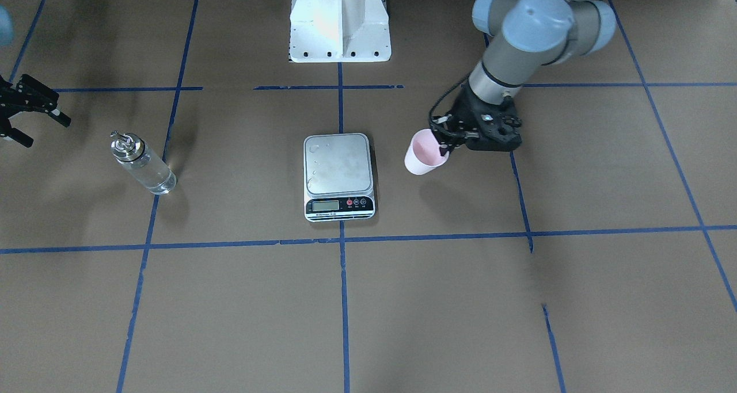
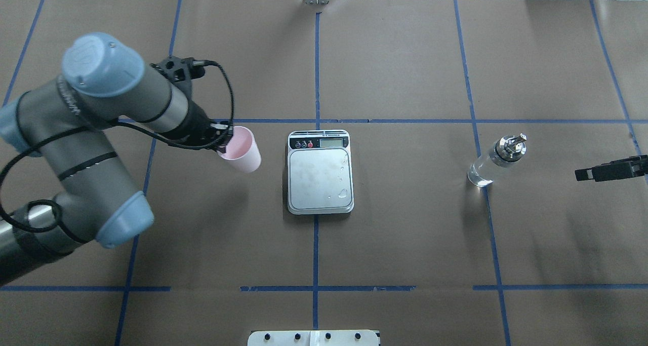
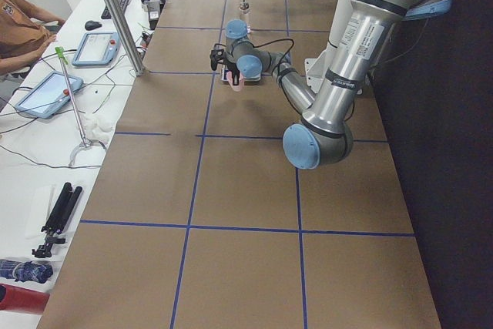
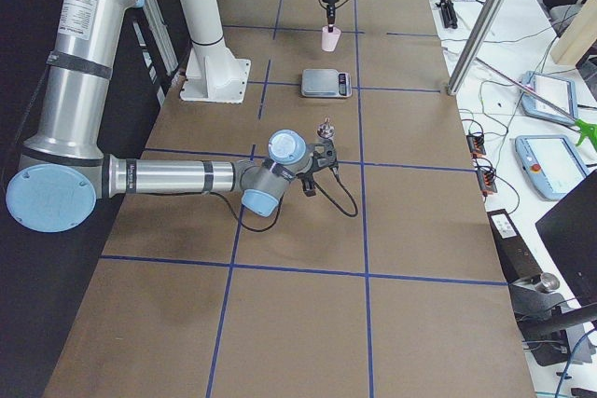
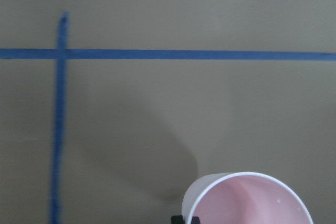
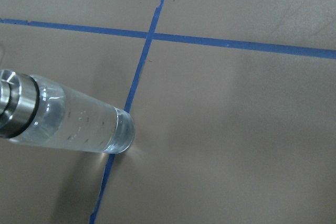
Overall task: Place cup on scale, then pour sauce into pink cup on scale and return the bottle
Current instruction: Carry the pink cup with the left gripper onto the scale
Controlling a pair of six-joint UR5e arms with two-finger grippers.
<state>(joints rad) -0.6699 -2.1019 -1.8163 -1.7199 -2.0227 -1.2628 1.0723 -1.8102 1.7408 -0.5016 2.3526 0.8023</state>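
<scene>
You have: brown table (image 2: 405,234) gridded with blue tape (image 2: 315,255) | white mount base (image 1: 339,22) at its robot edge | white side bench (image 3: 31,167): blue-rimmed tablet (image 3: 50,94), black tripod (image 3: 58,217) lying flat, metal post (image 3: 115,13).

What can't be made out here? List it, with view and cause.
- Scale display reading: too small in front and overhead views.
- Left claw fingertips: behind the cup rim in front view; cut off at the wrist view's bottom edge.
- Bottle fill level: clear sauce, clear glass; top cut off at right wrist view's left edge.
</scene>
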